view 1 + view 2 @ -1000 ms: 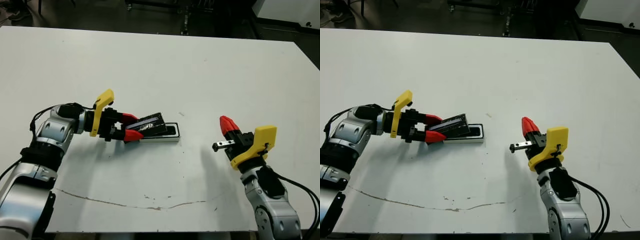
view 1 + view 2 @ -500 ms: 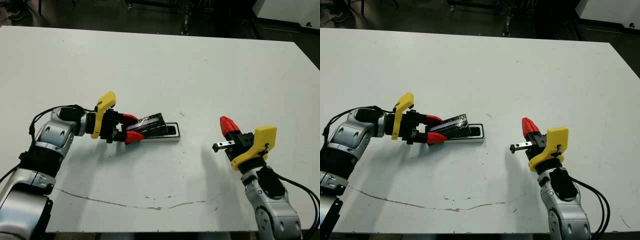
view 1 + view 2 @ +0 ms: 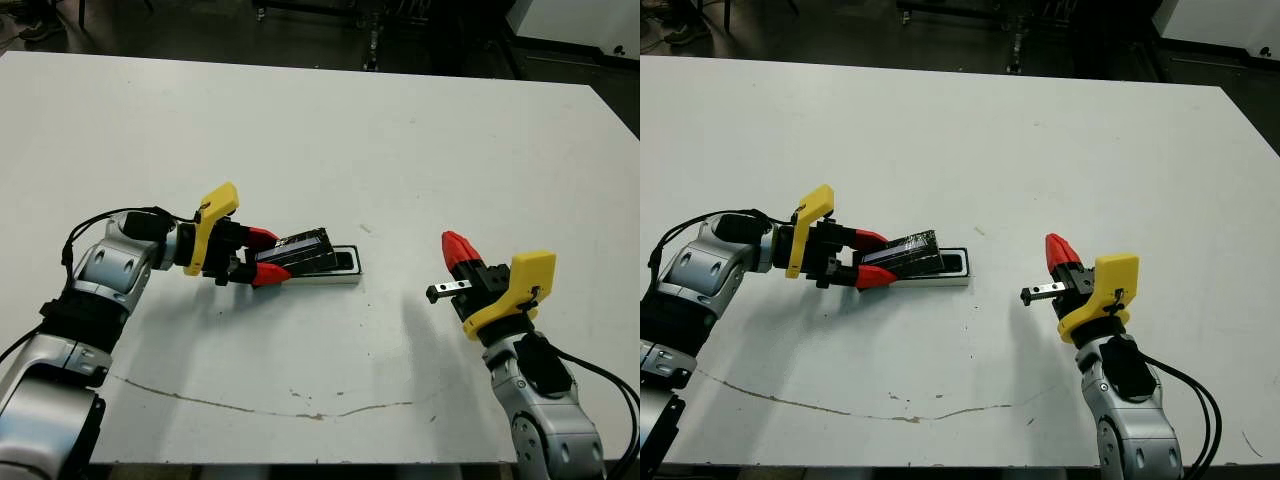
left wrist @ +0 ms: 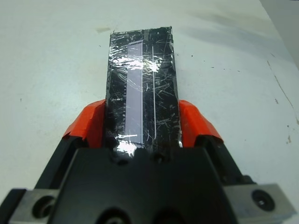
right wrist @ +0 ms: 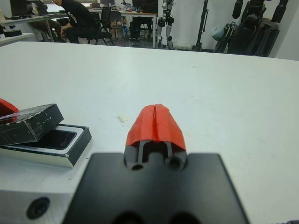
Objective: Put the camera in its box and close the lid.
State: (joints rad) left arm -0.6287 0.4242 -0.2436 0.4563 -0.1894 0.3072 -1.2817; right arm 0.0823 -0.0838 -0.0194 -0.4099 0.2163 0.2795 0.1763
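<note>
My left gripper is shut on the lid, a glossy black cover with a pale stripe; its red fingers press the lid's long sides. The lid is tilted over the left end of the box, a shallow white-rimmed tray lying left of the table's middle. In the box's uncovered right end lies the dark camera; the lid hides the rest of it. My right gripper hovers shut and holding nothing, well to the right of the box.
A thin brown line runs across the table near its front edge. A small pale scrap lies just beyond the box. Past the far table edge, a seated person and stands with equipment show.
My left gripper has shifted slightly right and lowered the lid, which now lies flatter over the box. The right arm has barely moved.
</note>
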